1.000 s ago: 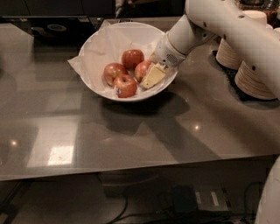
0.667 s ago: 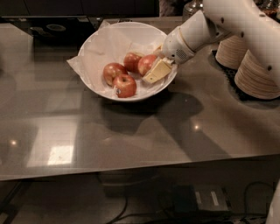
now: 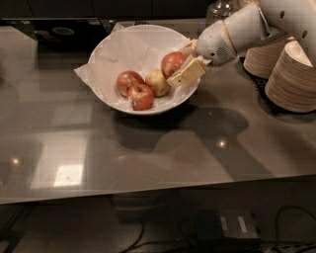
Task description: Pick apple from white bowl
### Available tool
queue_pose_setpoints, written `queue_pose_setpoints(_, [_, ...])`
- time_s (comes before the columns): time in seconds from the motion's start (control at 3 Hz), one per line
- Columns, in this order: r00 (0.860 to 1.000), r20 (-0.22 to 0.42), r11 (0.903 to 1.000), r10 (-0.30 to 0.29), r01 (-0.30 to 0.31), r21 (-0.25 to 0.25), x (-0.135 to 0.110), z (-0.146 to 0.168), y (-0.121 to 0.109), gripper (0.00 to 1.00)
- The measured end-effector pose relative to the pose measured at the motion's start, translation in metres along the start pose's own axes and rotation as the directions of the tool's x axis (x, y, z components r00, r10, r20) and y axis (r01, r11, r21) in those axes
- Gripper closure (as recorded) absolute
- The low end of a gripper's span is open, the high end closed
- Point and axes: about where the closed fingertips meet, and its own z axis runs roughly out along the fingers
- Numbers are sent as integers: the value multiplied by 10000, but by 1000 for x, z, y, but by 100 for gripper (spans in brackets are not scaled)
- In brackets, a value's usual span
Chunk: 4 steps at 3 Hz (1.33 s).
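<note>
The wide white bowl (image 3: 111, 47) with crumpled white paper lining stands on the grey table, back centre. Three red-yellow apples (image 3: 141, 96) lie together in its lower middle. A fourth apple (image 3: 172, 63) sits higher, at the bowl's right side, between my gripper's fingers. My gripper (image 3: 177, 65) reaches in from the right over the bowl's rim and is shut on this apple. One beige finger (image 3: 188, 73) is in front of it; the other is behind. The white arm (image 3: 237, 29) runs off to the upper right.
Stacks of small beige paper bowls (image 3: 291, 79) stand at the right edge, close to the arm. A glass jar (image 3: 222, 9) is behind the arm. A dark counter with a round fitting (image 3: 61, 30) lies at the back left. The table's front edge (image 3: 148, 190) runs across below.
The gripper has moved up and to the right with one apple between its fingers; that apple has come away from the three others, two of which stay in place.
</note>
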Motion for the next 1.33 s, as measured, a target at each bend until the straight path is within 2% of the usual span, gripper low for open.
queue_pose_setpoints(0.33, [9976,403,9980,-559,570,-258,-21,-14,20,100])
queue_pose_setpoints(0.67, [9895,761,9888,-1232,1289,-757,-46,-25,46,100])
queue_pose_setpoints(1.0, [9827,931,9784,-1601,1705,-1170,-56,-34,67,100])
queue_pose_setpoints(1.33, [9827,931,9784,-1601,1705,-1170,-56,-34,67,100])
